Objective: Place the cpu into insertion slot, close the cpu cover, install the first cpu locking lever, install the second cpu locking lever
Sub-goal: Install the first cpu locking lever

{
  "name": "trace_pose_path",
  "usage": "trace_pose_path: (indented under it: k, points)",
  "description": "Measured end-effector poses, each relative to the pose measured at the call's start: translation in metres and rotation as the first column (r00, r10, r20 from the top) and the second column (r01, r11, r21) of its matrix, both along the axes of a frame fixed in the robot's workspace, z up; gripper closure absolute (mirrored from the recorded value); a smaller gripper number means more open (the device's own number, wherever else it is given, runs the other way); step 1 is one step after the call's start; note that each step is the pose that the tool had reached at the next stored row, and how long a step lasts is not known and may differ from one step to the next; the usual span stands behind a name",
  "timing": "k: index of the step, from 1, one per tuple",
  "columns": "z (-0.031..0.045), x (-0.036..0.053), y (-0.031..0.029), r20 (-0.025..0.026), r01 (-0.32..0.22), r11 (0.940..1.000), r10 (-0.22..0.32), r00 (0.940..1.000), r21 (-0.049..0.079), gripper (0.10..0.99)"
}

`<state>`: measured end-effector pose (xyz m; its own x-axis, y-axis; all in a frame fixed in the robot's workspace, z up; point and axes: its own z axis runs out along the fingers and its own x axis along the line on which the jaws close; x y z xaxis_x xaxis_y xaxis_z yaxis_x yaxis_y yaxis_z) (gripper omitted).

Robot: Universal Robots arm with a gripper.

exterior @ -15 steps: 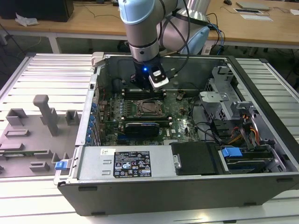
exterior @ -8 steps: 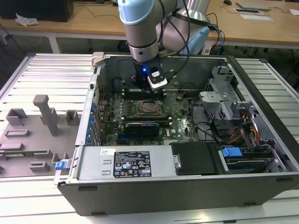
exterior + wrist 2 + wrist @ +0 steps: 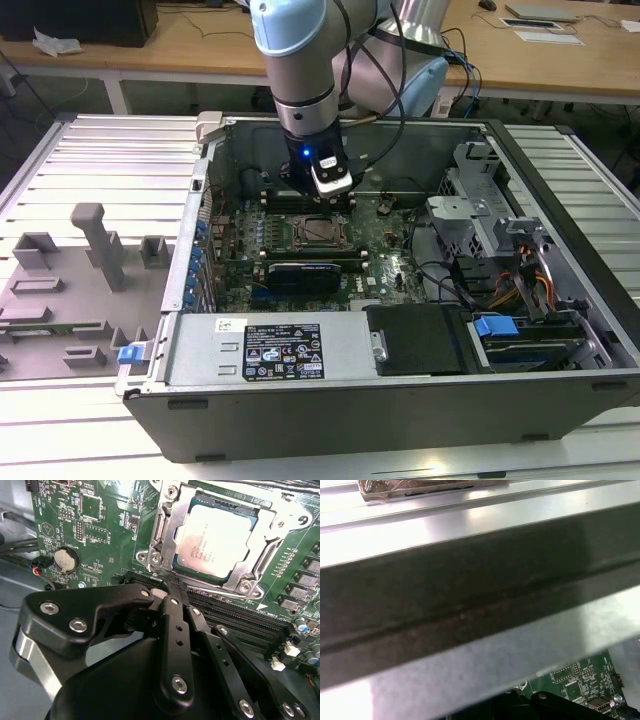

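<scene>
The open computer case [image 3: 400, 400] lies on the desk [image 3: 90, 180] with its green circuit board [image 3: 390, 240] facing up, and the arm reaches down into it so that the hand [image 3: 328, 192] hangs just above the board at the far edge of the insertion slot [image 3: 322, 232]. In the second wrist view the cpu [image 3: 215, 540] already sits in that slot, the cpu cover [image 3: 260, 555] down around it. The hand [image 3: 169, 587], fingers together and holding nothing, sits just beside the socket's near corner, the chip straight ahead of its tips.

Arm reaches straight down, gripper [image 3: 167, 587] closed.
</scene>
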<state>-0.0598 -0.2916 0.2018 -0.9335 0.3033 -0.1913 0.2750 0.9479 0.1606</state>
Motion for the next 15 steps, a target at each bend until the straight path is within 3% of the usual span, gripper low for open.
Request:
trace_pose_path:
  k: [7,9,15]
  points:
    - [0.0044,0.0000,0.0019,0.0000,0.009,1.0000,-0.009,1.0000,-0.004,0.980]
    - [0.0044,0.0000,0.0054,0.0000,0.017,0.9999,-0.017,0.9999,-0.004,0.980]
    - [0.0006,0.0000,0.0059,0.0000,0.044,0.9990,-0.044,0.9990,-0.004,0.980]
